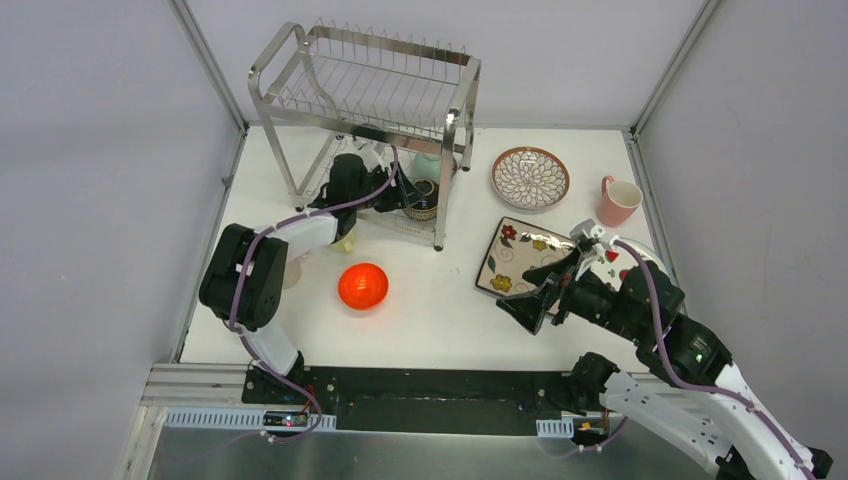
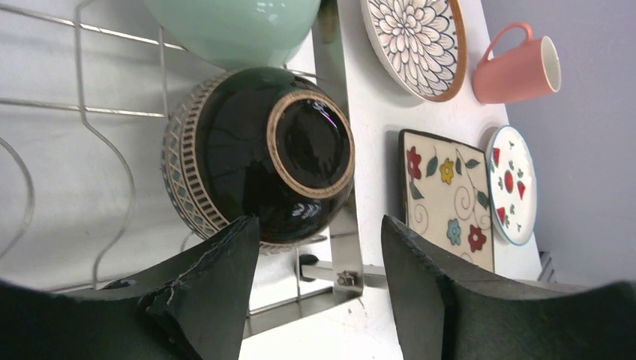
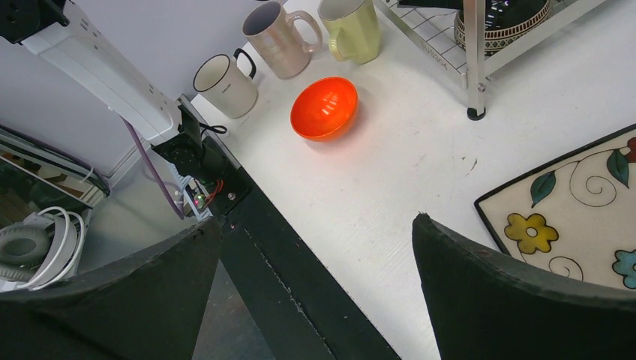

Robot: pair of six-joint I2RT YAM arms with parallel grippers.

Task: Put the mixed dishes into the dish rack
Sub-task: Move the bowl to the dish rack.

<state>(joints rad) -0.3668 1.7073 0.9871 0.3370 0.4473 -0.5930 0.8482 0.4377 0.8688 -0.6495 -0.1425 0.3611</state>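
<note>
Overhead view: dish rack [image 1: 365, 75] is noted at upper centre of the table [image 1: 440, 300], with the left gripper [image 1: 400, 192] reached into its lower tier. Orange bowl [image 1: 362, 286] is seen at centre left. Square plate [image 1: 512, 255] lies centre right, the right gripper [image 1: 540, 292] over its near edge.

Left wrist view: fingers are spread, nothing pinched. Dark bowl [image 2: 262, 150] sits on the lower shelf, foot ring toward the camera, close by one fingertip; contact cannot be told. Mint bowl [image 2: 232, 30] is seen above it.

Right wrist view: jaws are held wide, empty. Three mugs [image 3: 281, 30] are grouped upper left.
</note>
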